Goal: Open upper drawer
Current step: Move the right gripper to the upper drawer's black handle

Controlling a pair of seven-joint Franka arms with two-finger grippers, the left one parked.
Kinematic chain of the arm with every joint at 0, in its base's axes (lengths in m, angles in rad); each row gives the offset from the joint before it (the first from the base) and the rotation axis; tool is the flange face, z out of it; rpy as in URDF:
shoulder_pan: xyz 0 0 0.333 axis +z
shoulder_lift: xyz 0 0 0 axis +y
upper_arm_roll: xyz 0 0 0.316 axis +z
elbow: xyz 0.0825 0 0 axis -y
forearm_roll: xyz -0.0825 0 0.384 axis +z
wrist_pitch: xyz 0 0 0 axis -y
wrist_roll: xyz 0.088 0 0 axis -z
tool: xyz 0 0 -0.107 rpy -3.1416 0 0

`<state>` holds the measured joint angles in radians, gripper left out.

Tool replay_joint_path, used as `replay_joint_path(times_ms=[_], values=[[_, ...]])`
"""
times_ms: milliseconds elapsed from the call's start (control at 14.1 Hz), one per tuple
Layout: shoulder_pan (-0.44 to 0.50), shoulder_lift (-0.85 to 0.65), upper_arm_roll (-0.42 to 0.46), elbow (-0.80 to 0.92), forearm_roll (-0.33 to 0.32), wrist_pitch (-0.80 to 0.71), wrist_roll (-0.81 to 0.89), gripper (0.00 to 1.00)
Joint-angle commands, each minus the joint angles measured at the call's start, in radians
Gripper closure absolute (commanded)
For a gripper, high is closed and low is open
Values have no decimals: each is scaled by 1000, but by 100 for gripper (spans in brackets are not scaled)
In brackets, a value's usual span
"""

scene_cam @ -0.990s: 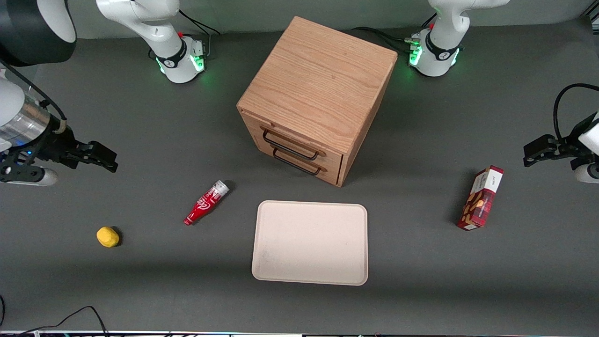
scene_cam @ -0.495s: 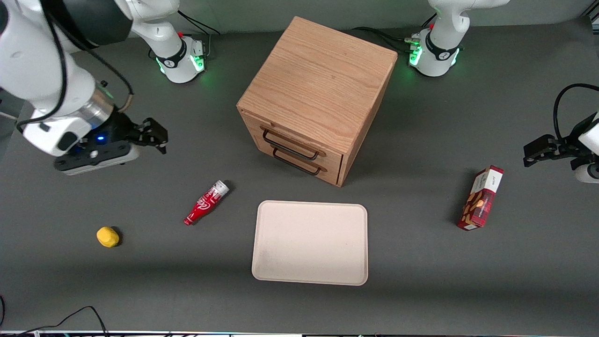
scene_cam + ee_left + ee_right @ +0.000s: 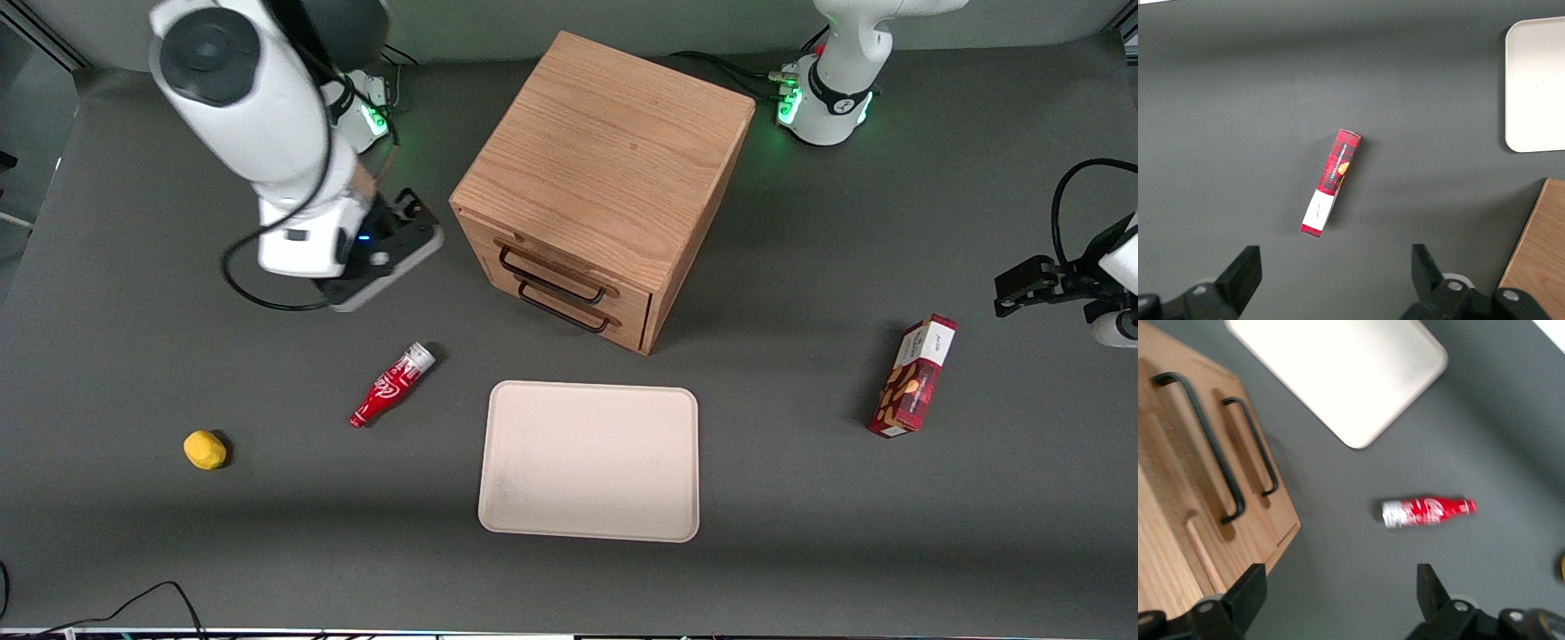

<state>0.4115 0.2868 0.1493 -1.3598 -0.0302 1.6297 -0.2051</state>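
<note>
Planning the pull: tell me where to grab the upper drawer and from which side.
Grip the upper drawer by the middle of its black wire handle, coming at the cabinet's front. The bar stands off the wood, leaving finger room. The open gripper hovers beside the cabinet.

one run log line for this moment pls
phase: approach | end effector: open, beside cabinet, clear of handle | upper drawer: shut | holding: nothing

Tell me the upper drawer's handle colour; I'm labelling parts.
Black, on the upper drawer, clearest in the right wrist view. The gripper, open, hovers beside the cabinet.
</note>
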Motion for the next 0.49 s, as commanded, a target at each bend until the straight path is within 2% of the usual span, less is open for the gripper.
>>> replay_joint_path(times_ms=[0, 212, 424], values=[[7, 127, 36, 125, 41, -4, -138, 0], [9, 181, 65, 125, 76, 88, -198, 0], [9, 225, 120, 119, 78, 148, -204, 0]])
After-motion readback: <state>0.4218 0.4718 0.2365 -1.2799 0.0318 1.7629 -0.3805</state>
